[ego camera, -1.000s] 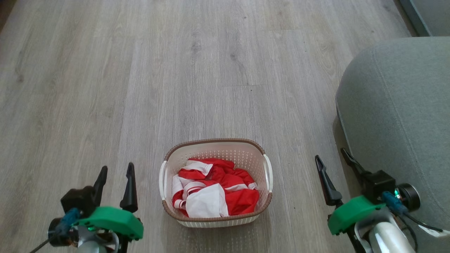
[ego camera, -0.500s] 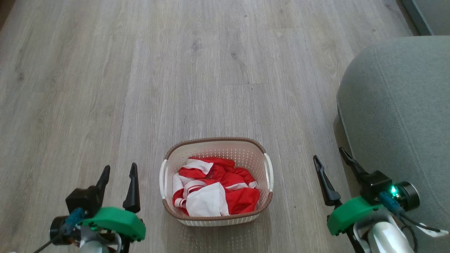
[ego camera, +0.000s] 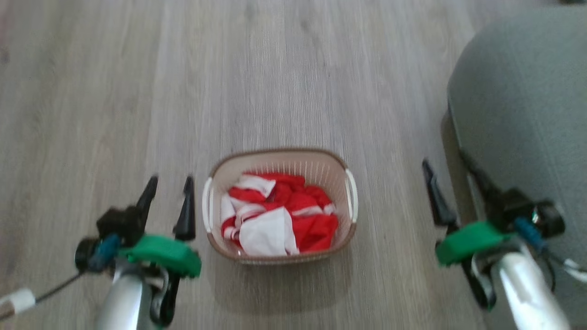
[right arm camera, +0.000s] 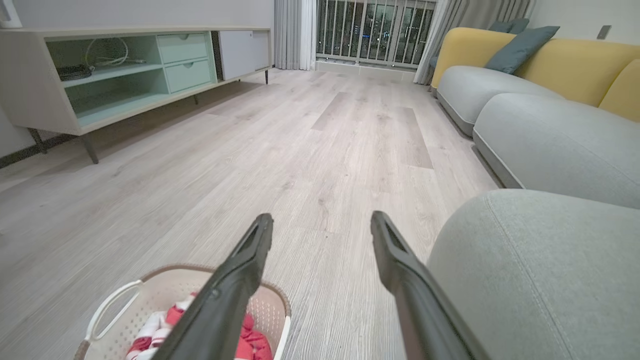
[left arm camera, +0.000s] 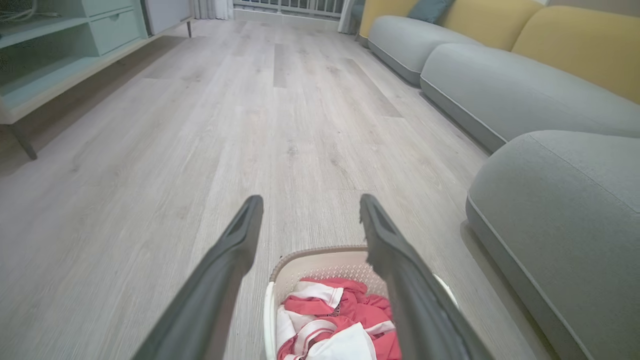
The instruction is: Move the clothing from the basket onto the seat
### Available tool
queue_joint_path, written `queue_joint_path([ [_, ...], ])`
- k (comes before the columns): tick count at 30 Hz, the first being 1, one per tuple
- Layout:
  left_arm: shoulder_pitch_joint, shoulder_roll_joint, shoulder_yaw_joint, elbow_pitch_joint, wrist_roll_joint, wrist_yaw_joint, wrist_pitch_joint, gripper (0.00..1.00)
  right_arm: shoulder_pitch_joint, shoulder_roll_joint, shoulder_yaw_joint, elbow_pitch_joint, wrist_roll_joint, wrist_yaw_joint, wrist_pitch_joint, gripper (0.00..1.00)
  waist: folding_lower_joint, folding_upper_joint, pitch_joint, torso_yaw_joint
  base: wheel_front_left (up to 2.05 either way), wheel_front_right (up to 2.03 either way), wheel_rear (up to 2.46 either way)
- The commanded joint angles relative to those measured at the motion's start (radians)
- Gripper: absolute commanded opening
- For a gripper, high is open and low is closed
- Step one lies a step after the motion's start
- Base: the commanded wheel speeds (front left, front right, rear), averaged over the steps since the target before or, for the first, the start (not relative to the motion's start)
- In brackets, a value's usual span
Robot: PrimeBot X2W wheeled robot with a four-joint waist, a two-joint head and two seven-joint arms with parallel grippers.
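A cream basket [ego camera: 337,176] with a brown rim stands on the wood floor, holding crumpled red and white clothing [ego camera: 279,217]. My left gripper [ego camera: 169,182] hovers open just left of the basket, nothing between its fingers. On the other side my right gripper [ego camera: 447,158] is open and empty, between the basket and the grey-green seat [ego camera: 527,105]. The left wrist view looks down on the basket [left arm camera: 320,257] and clothing [left arm camera: 340,322], with the seat [left arm camera: 560,200] at right. In the right wrist view the basket [right arm camera: 165,285] lies at lower left and the seat [right arm camera: 540,270] at lower right.
A pale green and cream low cabinet [right arm camera: 115,75] runs along the left wall. Further grey sofa sections [right arm camera: 545,135] with yellow backs and blue cushions line the right side. Open wood floor [ego camera: 275,82] stretches ahead of the basket.
The head camera has tilted down, so the whole scene slid up and blurred. Both grippers have risen slightly in the picture and stay open.
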Motion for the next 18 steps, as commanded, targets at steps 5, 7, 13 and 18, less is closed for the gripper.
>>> queue_joint_path([
  [5,-0.166,0.012,-0.045,0.010,0.051,-0.037,-0.013,1.00,-0.130,-0.001,-0.008,-0.080,-0.013,0.000,-0.013,1.00,-0.0001,0.0000,0.242,-0.022,0.00,0.00,0.00],
  [7,-0.224,0.013,-0.086,0.053,0.081,-0.049,-0.013,1.00,-0.172,0.001,-0.025,-0.097,-0.013,0.000,-0.013,1.00,-0.0001,0.0000,0.305,-0.030,0.00,0.00,0.00],
  [13,-0.456,0.043,-0.255,0.263,0.173,-0.068,-0.006,1.00,-0.254,0.018,-0.062,-0.129,-0.010,0.000,-0.013,1.00,-0.0001,0.0000,0.458,-0.057,0.00,0.00,0.00],
  [18,-0.638,0.060,-0.422,0.445,0.199,-0.070,0.094,1.00,-0.290,0.035,-0.049,-0.141,0.000,0.000,-0.013,1.00,-0.0001,0.0000,0.547,-0.105,0.00,0.00,0.00],
])
